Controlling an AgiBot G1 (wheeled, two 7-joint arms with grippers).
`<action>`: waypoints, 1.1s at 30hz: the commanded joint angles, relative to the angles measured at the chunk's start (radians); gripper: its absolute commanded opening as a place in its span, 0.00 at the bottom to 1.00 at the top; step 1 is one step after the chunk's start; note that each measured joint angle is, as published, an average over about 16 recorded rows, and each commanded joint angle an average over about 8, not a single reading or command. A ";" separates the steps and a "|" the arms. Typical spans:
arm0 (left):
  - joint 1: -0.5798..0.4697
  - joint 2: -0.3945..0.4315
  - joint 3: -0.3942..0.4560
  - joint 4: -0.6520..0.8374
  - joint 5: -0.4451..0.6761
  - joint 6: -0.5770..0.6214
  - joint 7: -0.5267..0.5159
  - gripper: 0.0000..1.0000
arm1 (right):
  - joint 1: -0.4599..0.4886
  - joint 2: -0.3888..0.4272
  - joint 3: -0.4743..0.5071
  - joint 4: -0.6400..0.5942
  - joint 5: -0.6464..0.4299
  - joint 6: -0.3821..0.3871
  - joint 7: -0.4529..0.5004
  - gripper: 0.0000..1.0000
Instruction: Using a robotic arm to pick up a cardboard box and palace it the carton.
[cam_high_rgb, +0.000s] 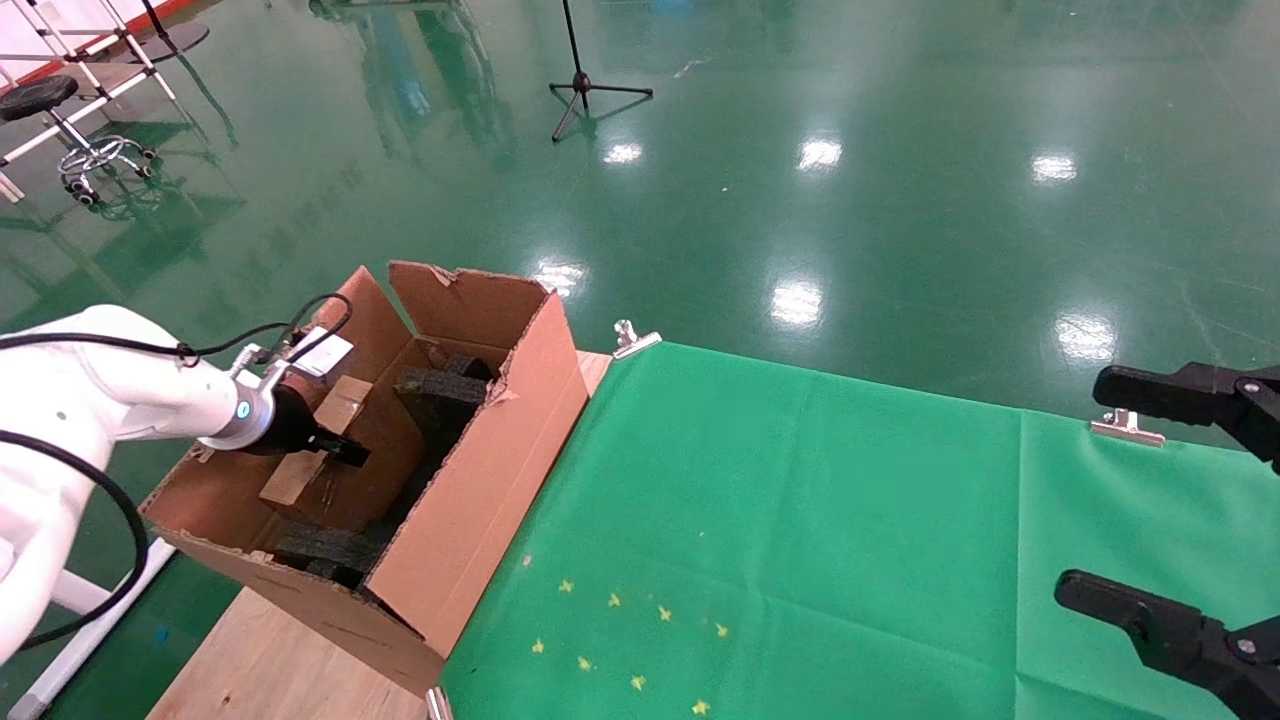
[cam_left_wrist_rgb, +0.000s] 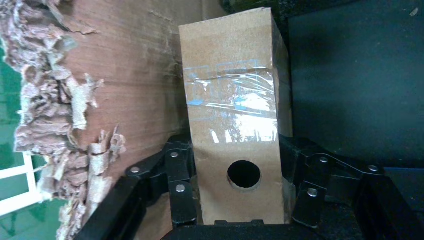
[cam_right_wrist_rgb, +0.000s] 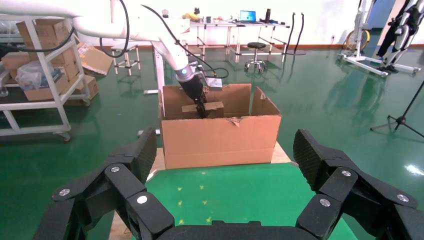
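- We see the cardboard box (cam_left_wrist_rgb: 235, 130) between the left pincer's fingers: they are opening to release it, one at each of its long sides, w/ the round hole (cam_left_wrist_rgb: 243, 174) in its narrow face just ahead of the fingers and a band of clear tape (cam_left_wrist_rgb: 230, 102) across the middle.
- Box sits inside the carton (cam_high_rgb: 480, 490), at the carton's left half, next to its inner wall (cam_left_wrist_rgb: 125, 85); one end leans toward the far wall, other end lower by the pincer. We can't tell if it rests on the bottom.
- Ragged torn cardboard edge (cam_left_wrist_rgb: 55, 120) runs right beside the box in the left wrist view; a black foam block (cam_high_rgb: 440, 395) stands just to the box's right, more foam (cam_high_rgb: 325, 550) at the carton's near end.
- The robotic arm (cam_high_rgb: 110, 395), white w/ a blue light ring (cam_high_rgb: 243, 411) at the wrist, reaches over the carton's left wall and down inside.
- Carton stands on the tabletop (cam_high_rgb: 270, 660) at its left end, touching the edge of the green cloth (cam_high_rgb: 800, 530), which has small yellow stars (cam_high_rgb: 625, 640) near us.
- Right pincer (cam_right_wrist_rgb: 225, 165) hangs over the cloth's right side, well apart from the carton, spread wide w/ nothing in it.
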 joint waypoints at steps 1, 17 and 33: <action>-0.002 -0.001 0.001 0.000 0.001 0.001 -0.001 1.00 | 0.000 0.000 0.000 0.000 0.000 0.000 0.000 1.00; -0.065 -0.006 -0.002 -0.042 -0.001 0.023 0.018 1.00 | 0.000 0.000 0.000 0.000 0.000 0.000 0.000 1.00; -0.220 -0.220 -0.073 -0.510 -0.107 0.214 0.003 1.00 | 0.000 0.000 0.000 0.000 0.000 0.000 0.000 1.00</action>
